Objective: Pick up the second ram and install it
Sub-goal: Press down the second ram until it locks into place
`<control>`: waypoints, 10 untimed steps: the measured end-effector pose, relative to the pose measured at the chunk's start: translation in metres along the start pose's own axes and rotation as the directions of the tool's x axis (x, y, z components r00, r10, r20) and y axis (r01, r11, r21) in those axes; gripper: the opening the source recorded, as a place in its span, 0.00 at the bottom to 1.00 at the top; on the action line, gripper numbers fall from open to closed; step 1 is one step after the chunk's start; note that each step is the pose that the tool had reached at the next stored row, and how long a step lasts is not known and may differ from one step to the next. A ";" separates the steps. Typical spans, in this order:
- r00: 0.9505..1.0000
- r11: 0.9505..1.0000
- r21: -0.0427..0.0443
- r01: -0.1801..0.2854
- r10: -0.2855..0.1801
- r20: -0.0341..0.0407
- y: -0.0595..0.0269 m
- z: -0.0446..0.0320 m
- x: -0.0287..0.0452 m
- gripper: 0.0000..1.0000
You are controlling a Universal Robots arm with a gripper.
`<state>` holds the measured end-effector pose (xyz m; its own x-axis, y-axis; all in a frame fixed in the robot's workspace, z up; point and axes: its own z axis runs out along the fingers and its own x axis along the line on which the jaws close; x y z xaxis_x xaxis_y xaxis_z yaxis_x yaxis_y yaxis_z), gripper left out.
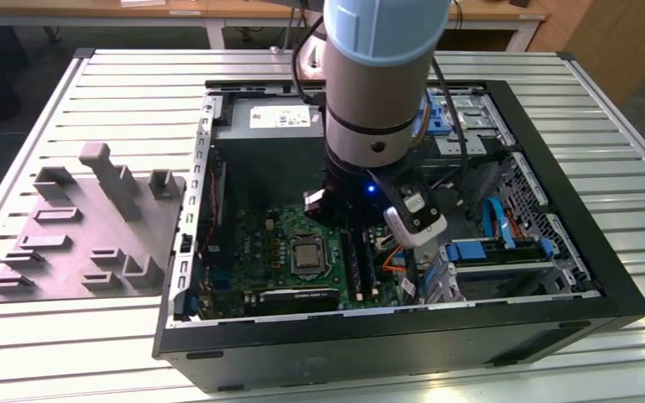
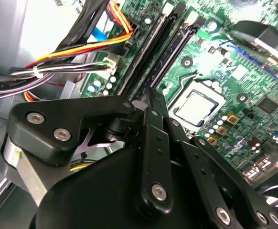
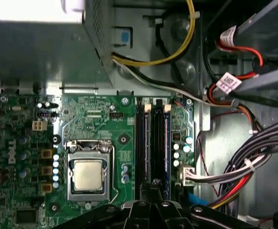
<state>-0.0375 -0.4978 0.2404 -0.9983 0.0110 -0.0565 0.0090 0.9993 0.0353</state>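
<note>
Below, claw point(image 3: 154, 187) over motherboard slots point(image 3: 153, 138)

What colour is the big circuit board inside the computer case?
Green. The circuit board shows best in the first wrist view, with a silver chip in the middle.

A: Table point(image 1: 637, 151)?
B: Ribbed metal, showing a pale satin sheen.

A: Tray point(image 1: 76, 243)?
B: Grey plastic, looking matt and slightly grainy.

A: Case point(image 1: 412, 344)?
B: Black outer panel, reading as smooth and matt; inner frame showing bare sheet metal.

A: Arm point(image 1: 376, 75)?
B: Light blue cap and grey sleeve, both looking smooth with a soft gloss.

A: Gripper point(image 2: 151, 102)?
B: Black links, appearing matt, with shiny metal screws.

A: Board point(image 3: 105, 129)?
B: Green laminate, glinting glossy; CPU point(image 3: 88, 174) lid showing brushed metal.

A: Cables point(image 3: 234, 176)?
B: Plastic-sheathed, coming across smooth and faintly shiny.
</note>
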 end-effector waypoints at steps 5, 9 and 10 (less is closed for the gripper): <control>1.000 1.000 0.006 0.000 0.000 -0.003 -0.0043 0.0000 0.0000 0.10; 1.000 1.000 0.006 0.000 0.000 -0.003 -0.0046 0.0000 -0.0001 0.10; 1.000 1.000 0.006 0.000 0.000 -0.003 -0.0050 -0.0001 -0.0001 0.10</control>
<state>-0.0375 -0.5028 0.2403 -0.9985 0.0111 -0.0533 0.0095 0.9995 0.0291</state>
